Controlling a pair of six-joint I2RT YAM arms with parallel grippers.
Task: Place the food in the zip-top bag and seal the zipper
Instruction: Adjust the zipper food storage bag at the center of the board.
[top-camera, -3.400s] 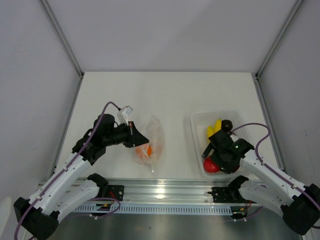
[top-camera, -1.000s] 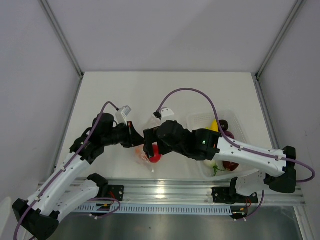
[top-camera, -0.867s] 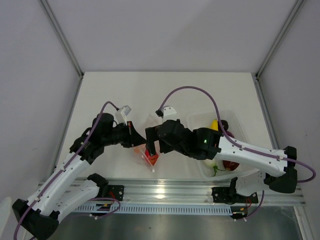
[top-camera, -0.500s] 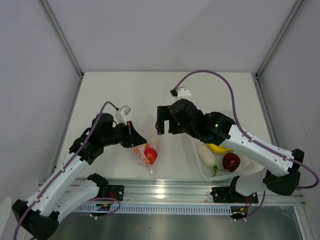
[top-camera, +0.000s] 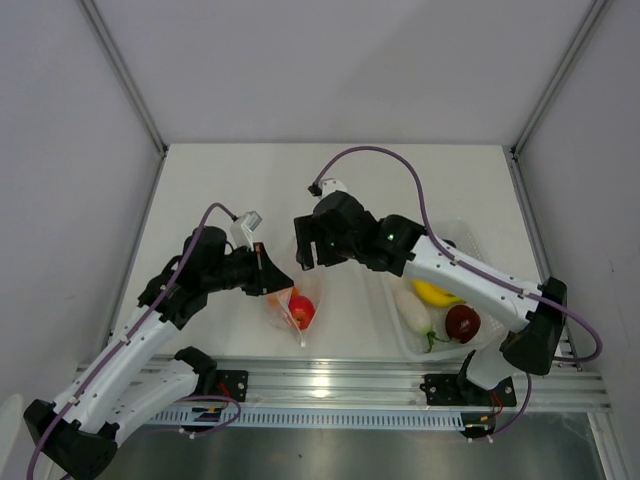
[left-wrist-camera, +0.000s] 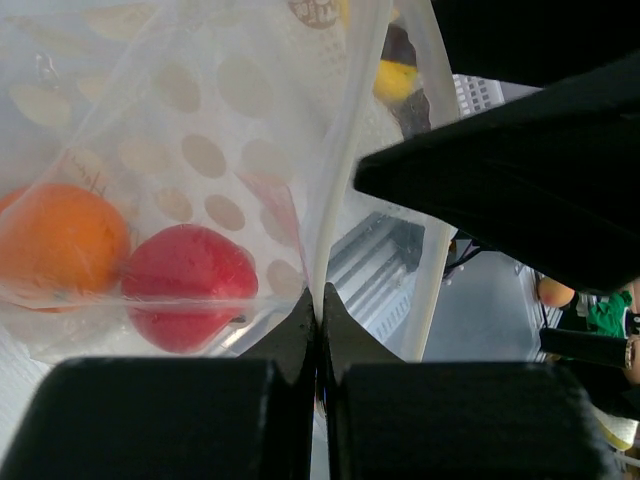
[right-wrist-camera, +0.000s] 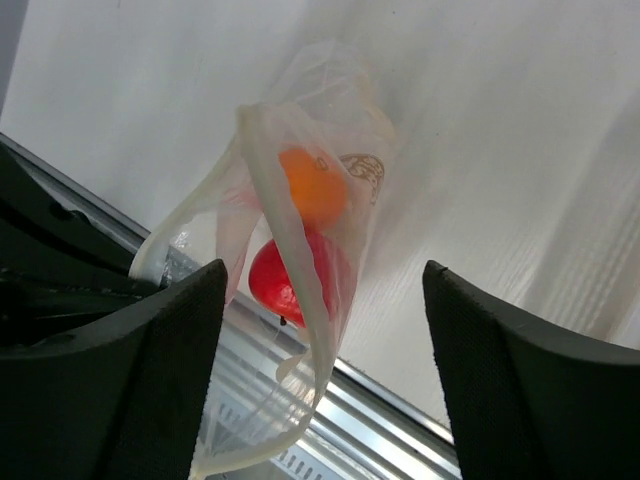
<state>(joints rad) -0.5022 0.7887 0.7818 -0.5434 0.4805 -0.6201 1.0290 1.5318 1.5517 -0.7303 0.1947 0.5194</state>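
Observation:
My left gripper (top-camera: 281, 284) is shut on the mouth edge of the clear zip-top bag (top-camera: 305, 283), at the zipper strip (left-wrist-camera: 335, 180), and holds it up and open. An orange ball (left-wrist-camera: 60, 240) and a red round fruit (left-wrist-camera: 190, 285) lie inside the bag (right-wrist-camera: 340, 200). My right gripper (top-camera: 304, 252) is open and empty, just above and behind the bag's mouth; in its wrist view it (right-wrist-camera: 325, 290) straddles the bag without touching. The yellow banana (top-camera: 437, 293), the white oblong piece (top-camera: 410, 311) and a dark red fruit (top-camera: 462, 322) lie in the tray. The purple piece is hidden.
The clear ridged tray (top-camera: 472, 238) stands at the right, partly under my right arm. The metal rail (top-camera: 330, 378) runs along the near table edge, close below the bag. White walls and frame posts enclose the table on three sides.
My right gripper let go of the red fruit into the bag, opened, and drew back up away from the bag's mouth. My left gripper kept its hold on the bag.

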